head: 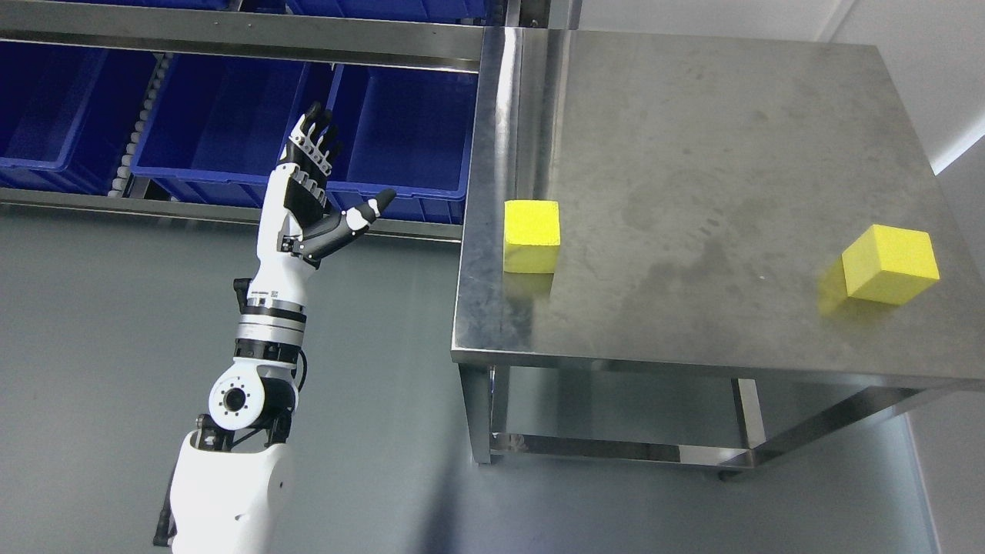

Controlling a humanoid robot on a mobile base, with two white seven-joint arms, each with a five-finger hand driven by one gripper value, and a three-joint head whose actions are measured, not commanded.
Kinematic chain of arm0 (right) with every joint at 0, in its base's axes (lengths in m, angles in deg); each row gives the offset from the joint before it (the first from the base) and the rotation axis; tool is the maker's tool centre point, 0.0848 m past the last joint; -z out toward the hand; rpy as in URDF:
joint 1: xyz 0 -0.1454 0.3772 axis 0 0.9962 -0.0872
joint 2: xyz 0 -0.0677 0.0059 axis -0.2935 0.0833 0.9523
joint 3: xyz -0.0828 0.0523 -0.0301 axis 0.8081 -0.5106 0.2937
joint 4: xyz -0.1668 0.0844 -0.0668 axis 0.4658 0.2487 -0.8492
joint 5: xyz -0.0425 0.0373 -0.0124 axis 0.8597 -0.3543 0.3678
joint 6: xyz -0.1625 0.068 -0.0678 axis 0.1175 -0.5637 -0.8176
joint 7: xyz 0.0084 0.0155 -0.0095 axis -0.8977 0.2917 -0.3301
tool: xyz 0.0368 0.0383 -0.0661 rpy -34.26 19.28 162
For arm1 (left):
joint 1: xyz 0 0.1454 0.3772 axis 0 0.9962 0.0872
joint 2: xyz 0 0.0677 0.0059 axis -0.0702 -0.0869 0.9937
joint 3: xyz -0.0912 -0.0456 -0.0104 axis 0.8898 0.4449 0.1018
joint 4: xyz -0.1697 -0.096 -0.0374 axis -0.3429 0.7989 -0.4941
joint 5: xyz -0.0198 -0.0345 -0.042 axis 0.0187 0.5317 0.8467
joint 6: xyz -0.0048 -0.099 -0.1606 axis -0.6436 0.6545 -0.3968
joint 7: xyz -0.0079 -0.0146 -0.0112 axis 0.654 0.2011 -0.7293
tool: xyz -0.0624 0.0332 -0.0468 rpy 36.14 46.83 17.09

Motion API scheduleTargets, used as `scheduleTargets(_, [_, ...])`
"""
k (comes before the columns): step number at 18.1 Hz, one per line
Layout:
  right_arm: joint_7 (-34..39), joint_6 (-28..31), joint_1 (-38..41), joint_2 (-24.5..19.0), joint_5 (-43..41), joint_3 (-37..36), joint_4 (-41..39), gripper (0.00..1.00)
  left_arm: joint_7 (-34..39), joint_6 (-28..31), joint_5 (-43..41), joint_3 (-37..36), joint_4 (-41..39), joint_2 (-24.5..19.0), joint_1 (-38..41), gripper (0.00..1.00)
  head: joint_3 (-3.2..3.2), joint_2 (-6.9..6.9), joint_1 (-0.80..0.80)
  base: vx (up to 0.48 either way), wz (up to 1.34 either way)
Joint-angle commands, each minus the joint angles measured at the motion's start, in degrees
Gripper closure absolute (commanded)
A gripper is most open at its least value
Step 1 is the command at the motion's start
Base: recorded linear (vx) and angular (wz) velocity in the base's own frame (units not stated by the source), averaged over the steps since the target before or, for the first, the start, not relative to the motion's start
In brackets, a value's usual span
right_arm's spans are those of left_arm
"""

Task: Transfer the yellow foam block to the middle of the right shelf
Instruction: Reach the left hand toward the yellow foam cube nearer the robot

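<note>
Two yellow foam blocks rest on a steel table (692, 154). One block (531, 235) stands near the table's left edge, the other block (890, 264) near its right edge. My left hand (331, 181) is raised over the floor, left of the table, with fingers spread and thumb pointing toward the table, holding nothing. It is well apart from the nearer block. The right arm does not show.
Blue plastic bins (231, 123) sit on a steel shelf (231, 35) behind my left hand. Grey floor (92, 346) lies below the arm. The table has a lower rail (616, 450) between its legs.
</note>
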Motion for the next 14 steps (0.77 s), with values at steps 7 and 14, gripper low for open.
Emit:
scheduleTargets(7, [-0.04,0.03,0.09,1.0,0.18,-0.07,-1.0,0.0,-0.91,-2.78,0.0,0.15,-0.01,-1.0,-0.64,0.0,0.0,0.0,0.0,0.015,0.0])
scheduleTargets(14, [-0.04,0.03,0.09,1.0,0.18,0.01,-1.0,0.0,-30.97,-0.24,-11.56,-1.34,4.72,-2.72,-9.59,0.0,0.0,0.0,0.0,0.0,0.0])
